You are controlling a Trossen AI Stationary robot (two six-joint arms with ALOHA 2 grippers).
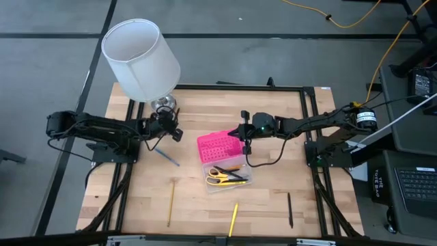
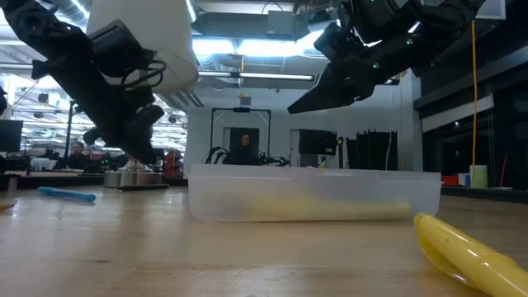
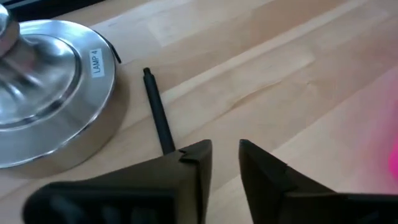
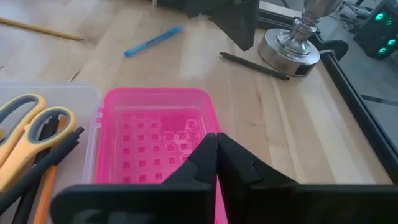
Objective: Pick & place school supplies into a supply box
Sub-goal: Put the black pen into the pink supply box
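Two grippers aloft: left gripper (image 3: pixel 225 163), jaws slightly parted and empty, over the black pen (image 3: pixel 158 113) beside the lamp base (image 3: pixel 50 118) near the table's far-left corner. Should widen, straddle mid-shaft. Right gripper (image 4: pixel 216 163) closed, empty, above the mid-table supply box (image 1: pixel 222 154).

Two dark jointed arms trail black cables; the right pincer (image 1: pixel 244 141) glows green.

We look down on a pale wooden counter (image 1: pixel 205 205) edged by a black frame, set on a grey floor (image 1: pixel 41 61). A white-shaded lamp (image 1: pixel 140 58) stands at its far left on a shiny metal base (image 3: pixel 50 118). Yellow cables (image 1: pixel 382 41) trail across the floor. Beyond, we see ceiling strip lights (image 2: pixel 247 76), a dark doorway, and a seated person (image 2: pixel 245 148).
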